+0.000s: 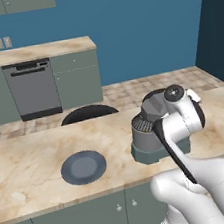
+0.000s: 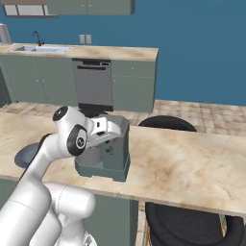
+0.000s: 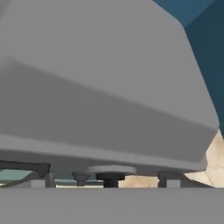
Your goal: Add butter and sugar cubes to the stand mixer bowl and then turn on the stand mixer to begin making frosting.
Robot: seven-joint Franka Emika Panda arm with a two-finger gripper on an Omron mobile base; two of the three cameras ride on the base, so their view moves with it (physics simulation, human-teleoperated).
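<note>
Bulky angular grey head of stand mixer point(image 3: 100, 83) looms close overhead; small dark knobs point(image 3: 110, 178) beneath; marble countertop point(image 3: 214, 164) and blue wall point(image 3: 205, 48) at right.

A glossy white arm point(image 1: 194, 183) is seen, built of rounded segments; dark joint rings and a grey round cap point(image 1: 174, 93) are shown.

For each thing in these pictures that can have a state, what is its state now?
stand mixer: upright on the counter, the arm close against its head.
stand mixer bowl: seated on the mixer base, under the head; contents cannot be seen.
plate: flat on the counter, nothing on it.
dishwasher: door closed.
tool: pressed near the mixer head in the hand view; open or shut cannot be told.
</note>
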